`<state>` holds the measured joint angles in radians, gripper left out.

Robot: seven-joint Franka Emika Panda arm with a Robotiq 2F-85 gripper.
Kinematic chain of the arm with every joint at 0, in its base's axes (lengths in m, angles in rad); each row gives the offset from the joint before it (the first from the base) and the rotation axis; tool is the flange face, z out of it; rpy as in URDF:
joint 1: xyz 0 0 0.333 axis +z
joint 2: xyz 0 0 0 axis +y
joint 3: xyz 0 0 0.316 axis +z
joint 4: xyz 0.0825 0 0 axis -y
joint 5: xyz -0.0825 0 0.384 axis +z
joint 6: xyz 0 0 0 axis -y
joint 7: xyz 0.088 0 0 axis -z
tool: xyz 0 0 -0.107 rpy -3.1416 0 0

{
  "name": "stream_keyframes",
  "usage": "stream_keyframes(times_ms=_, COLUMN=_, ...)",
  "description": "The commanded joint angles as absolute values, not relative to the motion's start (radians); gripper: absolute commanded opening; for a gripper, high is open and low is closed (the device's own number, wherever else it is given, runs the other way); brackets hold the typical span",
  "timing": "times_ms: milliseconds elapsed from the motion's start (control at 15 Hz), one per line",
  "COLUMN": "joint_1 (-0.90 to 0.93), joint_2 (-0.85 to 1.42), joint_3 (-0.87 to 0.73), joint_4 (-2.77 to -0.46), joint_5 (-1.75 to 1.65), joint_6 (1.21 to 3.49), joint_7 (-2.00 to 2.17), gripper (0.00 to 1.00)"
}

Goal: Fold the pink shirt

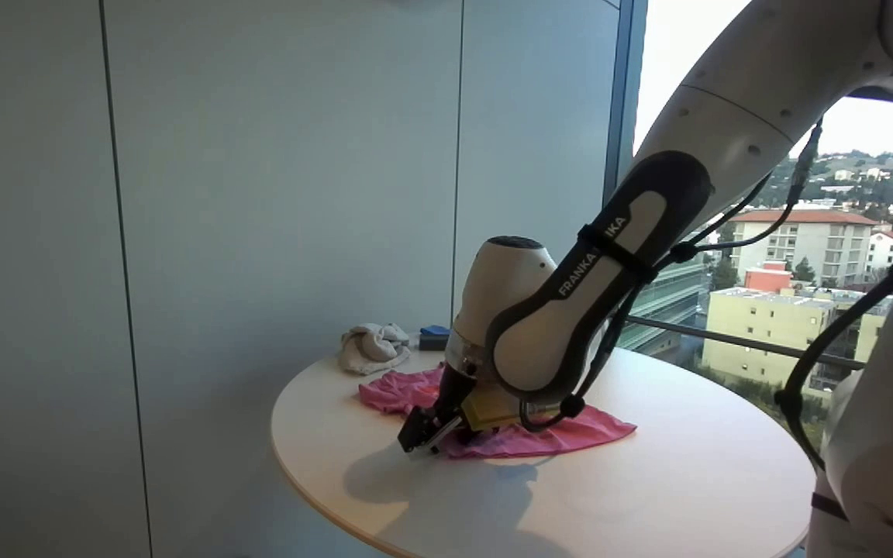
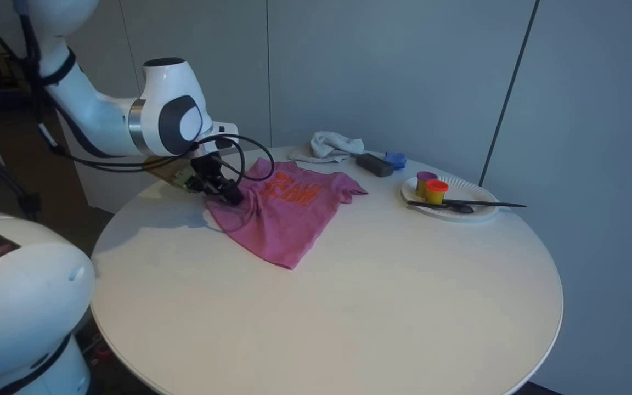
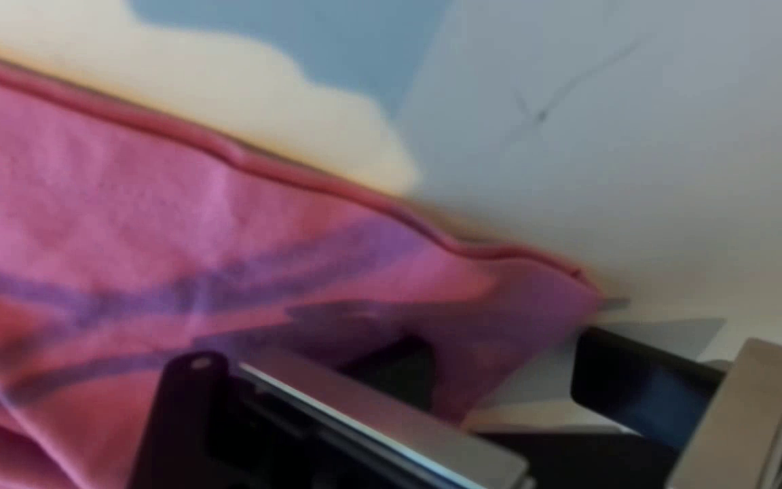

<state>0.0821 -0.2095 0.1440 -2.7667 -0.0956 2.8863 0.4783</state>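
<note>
Pink shirt (image 2: 294, 214) spread out on round white table (image 2: 404, 307), print side up, orange lettering, some creases. Arm (image 2: 105, 120) reaches over to the shirt in both exterior views. Gripper (image 3: 508, 377) tilted, down low at a bottom corner of the shirt. Released: jaws spread well apart in wrist view. Part of that shirt corner shows in the gap; can't tell if it touches either fingertip. Shirt's edge looks slightly rolled there, shadows (image 3: 248, 291) across the fabric.

Around the shirt, in an exterior view: grey cloth (image 2: 338, 145) bunched just beyond the collar end; black box (image 2: 374, 164) near the shirt's sleeve; blue item (image 2: 396, 159) a bit farther past that sleeve, too small to name. White plate (image 2: 472, 189) past the same sleeve, well apart from the shirt. It holds purple-lid tub (image 2: 424, 178) and orange-lid tub (image 2: 436, 192), both upright, plus black spoon (image 2: 461, 208) and black stick (image 2: 500, 204), stick poking past the rim. Wall (image 2: 404, 82) behind the shirt in both exterior views.
</note>
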Motion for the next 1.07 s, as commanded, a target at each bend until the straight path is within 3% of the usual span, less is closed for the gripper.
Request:
stream_keyframes(times_ms=0, joint_1=0.237, joint_2=-0.117, joint_3=0.034, joint_4=-2.766, joint_5=0.161, joint_6=3.047, joint_7=0.238, gripper=0.34)
stream_keyframes(times_ms=200, joint_1=0.419, joint_2=-0.169, joint_3=-0.080, joint_4=-2.760, joint_5=0.411, joint_6=3.023, joint_7=0.025, gripper=0.13)
stream_keyframes(times_ms=467, joint_1=0.464, joint_2=-0.200, joint_3=-0.119, joint_4=-2.750, joint_5=0.543, joint_6=2.970, joint_7=-0.135, gripper=0.02)
stream_keyframes(times_ms=667, joint_1=0.400, joint_2=-0.188, joint_3=-0.074, joint_4=-2.747, joint_5=0.466, joint_6=2.948, joint_7=-0.106, gripper=0.06)
stream_keyframes(times_ms=1000, joint_1=0.033, joint_2=-0.227, joint_3=0.215, joint_4=-2.743, joint_5=0.016, joint_6=2.874, joint_7=0.151, gripper=0.07)
